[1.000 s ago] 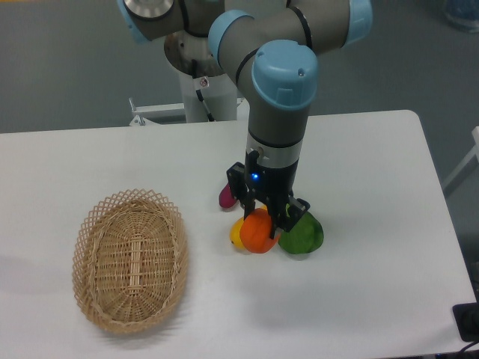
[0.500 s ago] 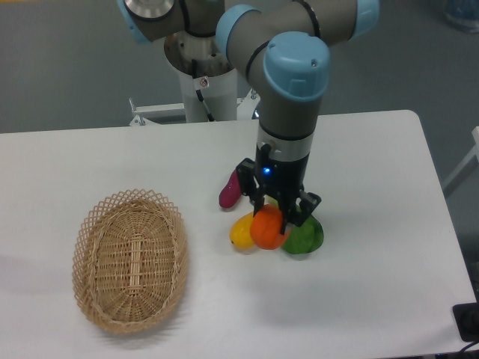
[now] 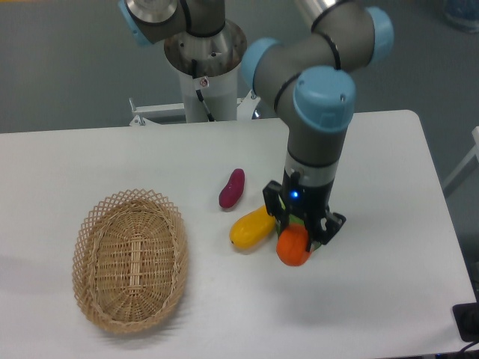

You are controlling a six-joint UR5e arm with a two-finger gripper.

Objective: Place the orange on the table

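The orange [image 3: 293, 247] is a small round bright-orange fruit held between the fingers of my gripper [image 3: 302, 238], which is shut on it. It hangs well above the white table [image 3: 389, 187], right of centre and toward the front. An elongated yellow fruit [image 3: 251, 227] lies on the table just to the left of the orange. The green fruit is almost wholly hidden behind the gripper and the orange.
A dark magenta elongated fruit [image 3: 232, 188] lies left of the arm. An oval wicker basket [image 3: 130, 258] sits at the front left. The arm's base column [image 3: 203, 67] stands behind the table's far edge. A dark object [image 3: 468, 321] shows at the front right corner.
The gripper has carried the orange to the right and a little toward the front, away from the yellow fruit. It now covers the green fruit.
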